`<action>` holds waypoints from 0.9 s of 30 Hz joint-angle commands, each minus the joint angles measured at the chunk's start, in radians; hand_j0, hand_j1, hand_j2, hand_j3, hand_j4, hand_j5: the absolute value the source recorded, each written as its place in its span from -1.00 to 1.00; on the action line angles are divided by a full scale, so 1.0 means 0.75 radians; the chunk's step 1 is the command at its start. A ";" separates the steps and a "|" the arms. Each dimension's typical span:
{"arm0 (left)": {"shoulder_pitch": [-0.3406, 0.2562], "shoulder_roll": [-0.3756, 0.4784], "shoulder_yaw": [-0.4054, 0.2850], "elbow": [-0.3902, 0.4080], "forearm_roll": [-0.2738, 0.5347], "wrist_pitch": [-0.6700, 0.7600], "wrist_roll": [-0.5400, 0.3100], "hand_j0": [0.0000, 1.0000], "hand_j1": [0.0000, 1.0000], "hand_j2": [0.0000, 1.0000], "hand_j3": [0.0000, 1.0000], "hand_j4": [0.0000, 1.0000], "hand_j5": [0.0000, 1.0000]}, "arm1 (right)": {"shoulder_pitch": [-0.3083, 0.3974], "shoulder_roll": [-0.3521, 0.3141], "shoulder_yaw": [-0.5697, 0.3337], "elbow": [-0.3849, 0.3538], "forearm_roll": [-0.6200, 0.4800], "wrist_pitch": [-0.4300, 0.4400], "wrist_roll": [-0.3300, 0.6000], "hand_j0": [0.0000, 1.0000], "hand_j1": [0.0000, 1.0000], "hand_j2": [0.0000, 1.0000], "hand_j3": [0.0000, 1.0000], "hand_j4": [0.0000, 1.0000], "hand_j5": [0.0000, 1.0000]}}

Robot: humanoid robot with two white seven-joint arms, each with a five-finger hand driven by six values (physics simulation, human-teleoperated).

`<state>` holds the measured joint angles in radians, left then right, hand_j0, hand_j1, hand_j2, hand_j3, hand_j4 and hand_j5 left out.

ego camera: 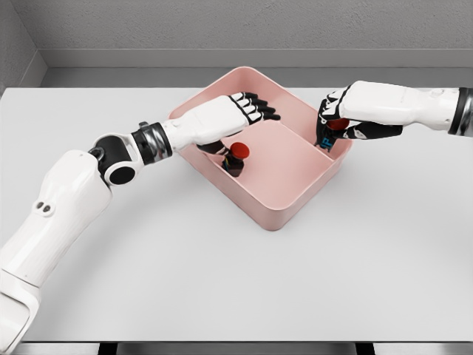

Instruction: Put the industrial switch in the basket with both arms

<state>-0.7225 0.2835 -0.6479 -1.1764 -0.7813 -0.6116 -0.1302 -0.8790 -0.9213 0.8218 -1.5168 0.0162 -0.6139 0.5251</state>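
White tabletop (pixel 222 281) carries one thing, a pink basket (pixel 284 214) set cornerwise, with a partition dividing it into a large left compartment and a narrower right one. From the left edge the left arm reaches across the table so that the left hand (pixel 233 112) hovers over the basket's left wall. Its dark fingers (pixel 260 109) stretch out flat and loose toward the far right and grasp nothing. Just below that hand, inside the large compartment near its left wall, an industrial switch (pixel 236 158) with a red button top sits on the floor; it looks already delivered, which would explain the relaxed hand above it. Further right, the right hand (pixel 341 120) comes in from the right edge and curls around a second switch (pixel 329 133), whose red cap peeks out between the fingers. It hangs over the right-hand wall by the partition's end, probably poised to lower it in. Partition and rim sit close beneath, so the descent needs care; nothing else crowds the table.
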 commanded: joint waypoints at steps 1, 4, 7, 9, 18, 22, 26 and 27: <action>0.000 0.002 0.001 0.000 0.009 0.001 0.004 1.00 1.00 1.00 1.00 1.00 1.00 | 0.000 0.001 -0.001 0.000 -0.009 0.004 -0.001 -0.11 -0.11 -0.11 -0.11 -0.11 -0.11; -0.010 0.011 0.001 0.000 0.009 0.001 0.006 1.00 1.00 1.00 1.00 1.00 1.00 | -0.010 0.009 0.003 0.000 -0.009 0.004 0.001 -0.11 -0.11 -0.11 -0.11 -0.11 -0.11; -0.020 0.013 0.001 0.000 0.003 0.001 0.006 1.00 1.00 1.00 1.00 1.00 1.00 | -0.010 0.009 0.003 0.000 -0.009 0.004 0.006 -0.11 -0.11 -0.11 -0.11 -0.11 -0.11; -0.023 0.013 0.001 0.000 0.001 0.001 0.004 1.00 1.00 1.00 1.00 1.00 1.00 | -0.010 0.009 0.003 0.000 -0.009 0.004 0.006 -0.11 -0.11 -0.11 -0.11 -0.11 -0.11; -0.041 0.039 0.001 -0.037 0.023 0.001 0.006 1.00 1.00 1.00 1.00 1.00 1.00 | -0.029 0.052 0.007 0.010 -0.009 0.004 0.010 -0.11 -0.11 -0.11 -0.11 -0.11 -0.11; -0.039 0.344 -0.042 -0.360 0.211 0.001 0.035 1.00 1.00 1.00 1.00 1.00 1.00 | -0.057 0.105 0.037 0.038 -0.007 0.004 0.020 -0.11 -0.11 -0.11 -0.11 -0.11 -0.11; 0.004 0.685 -0.134 -0.646 0.336 0.001 0.035 1.00 1.00 1.00 1.00 1.00 1.00 | -0.086 0.148 0.068 0.088 -0.007 0.004 0.020 -0.12 -0.12 -0.12 -0.12 -0.12 -0.12; 0.018 0.749 -0.136 -0.679 0.342 0.001 0.035 1.00 1.00 1.00 1.00 1.00 1.00 | -0.108 0.169 0.088 0.114 -0.005 0.004 0.022 -0.12 -0.12 -0.12 -0.12 -0.12 -0.12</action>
<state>-0.6980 0.7226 -0.7336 -1.5903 -0.5714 -0.6114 -0.1062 -0.9664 -0.8159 0.8709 -1.4552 0.0171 -0.6135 0.5406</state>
